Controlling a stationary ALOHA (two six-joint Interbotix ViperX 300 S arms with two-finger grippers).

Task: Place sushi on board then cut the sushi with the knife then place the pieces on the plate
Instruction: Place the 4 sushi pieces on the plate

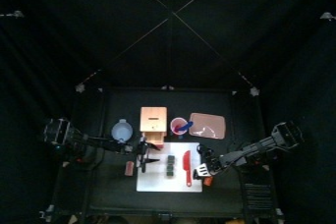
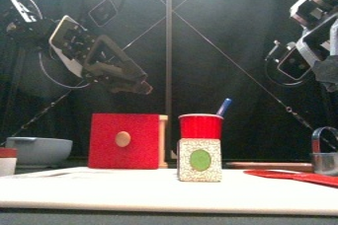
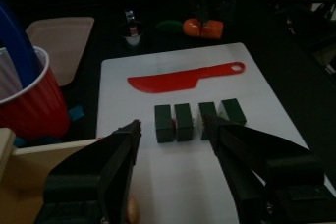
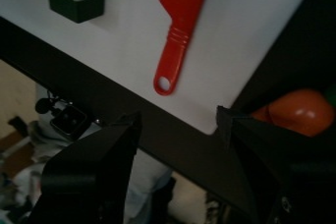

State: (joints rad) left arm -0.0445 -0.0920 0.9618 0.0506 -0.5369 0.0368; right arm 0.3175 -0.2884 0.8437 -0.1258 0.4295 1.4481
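left gripper [image 3: 178, 130]: jaws spread wide, nothing held. it hangs above the left part of the white cutting board [image 3: 262, 95], clear of the surface in the front view.
sushi roll [image 3: 197, 120]: just past the left jaw tips, lying on the board as four dark green blocks in a row. from the front its end shows as a green circle in a pale speckled square.
red toy knife [image 3: 184, 76]: flat on the board beyond the sushi, apart from it, not held by either arm.
right gripper [image 4: 178, 120]: jaws also wide, empty, above the board's front right edge near the knife's handle end. an orange toy food [image 4: 302, 110] sits off the board beside the right jaw.
behind the board, left to right in the top view:
- blue-grey bowl [image 1: 122, 130]
- pale wooden box [image 1: 155, 120] with red drawer front
- red cup [image 1: 179, 125] with a blue toy knife [image 2: 224, 106] standing in it
- pink tray [image 1: 207, 125], no sushi pieces on it
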